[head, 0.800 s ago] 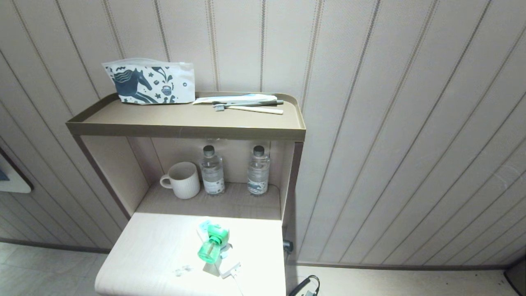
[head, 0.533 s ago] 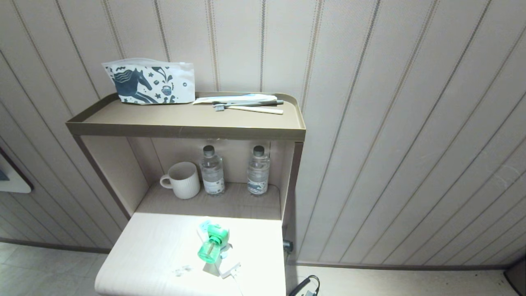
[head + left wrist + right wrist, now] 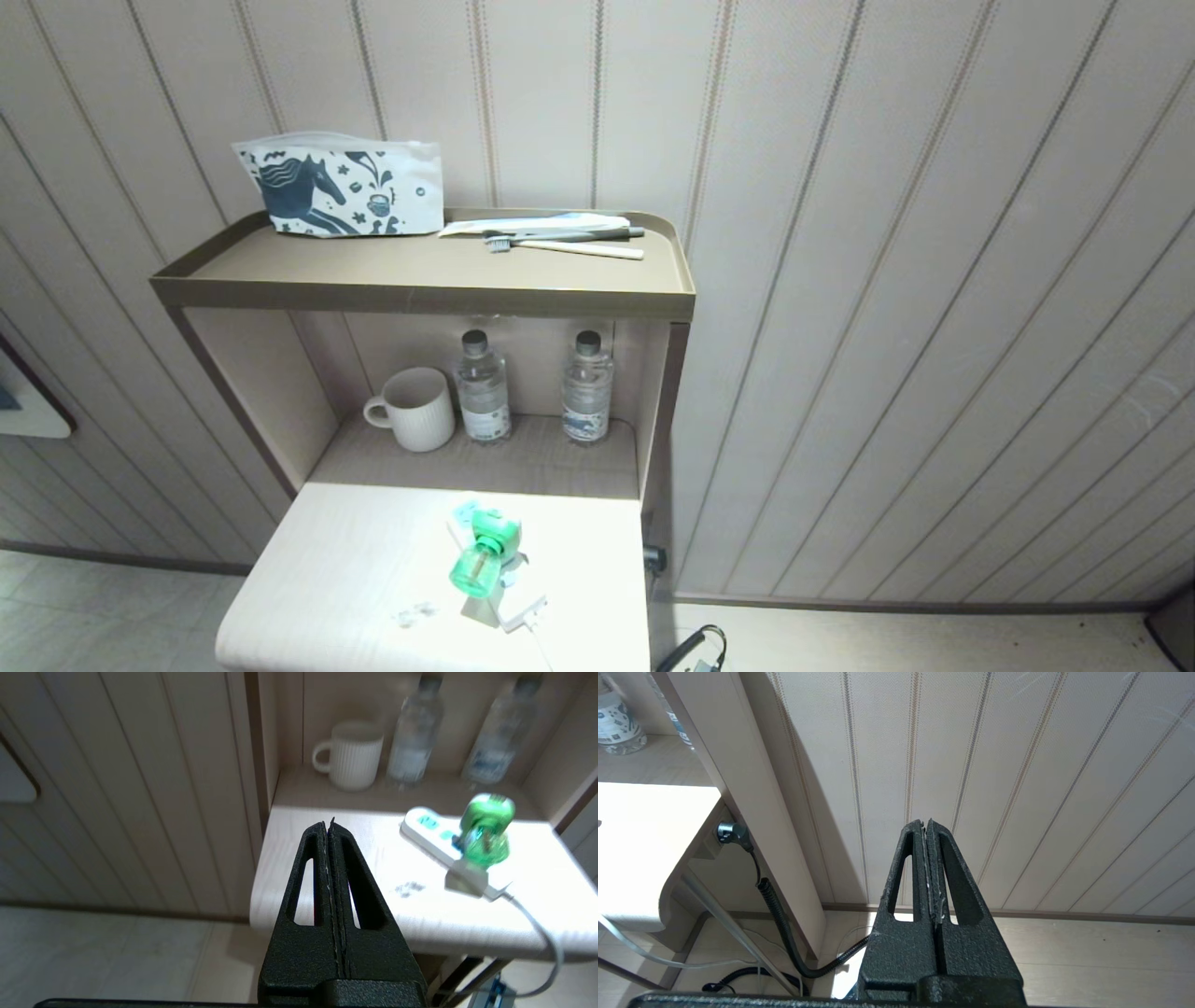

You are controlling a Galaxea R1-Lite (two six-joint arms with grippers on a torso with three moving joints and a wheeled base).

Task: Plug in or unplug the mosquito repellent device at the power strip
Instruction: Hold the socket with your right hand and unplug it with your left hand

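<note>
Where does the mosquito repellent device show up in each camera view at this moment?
Head view: mosquito repellent device low centre, on the power strip on the white tabletop.
Left wrist view: right of centre, beyond the shut left gripper.
Right wrist view: not in it.
Shared landmark: the white mug, in head and left wrist views.

Your left gripper (image 3: pixel 328 823) has its fingers pressed flat together, holding nothing. Your right gripper (image 3: pixel 926 823) sits the same way, empty, fingers closed tight.
</note>
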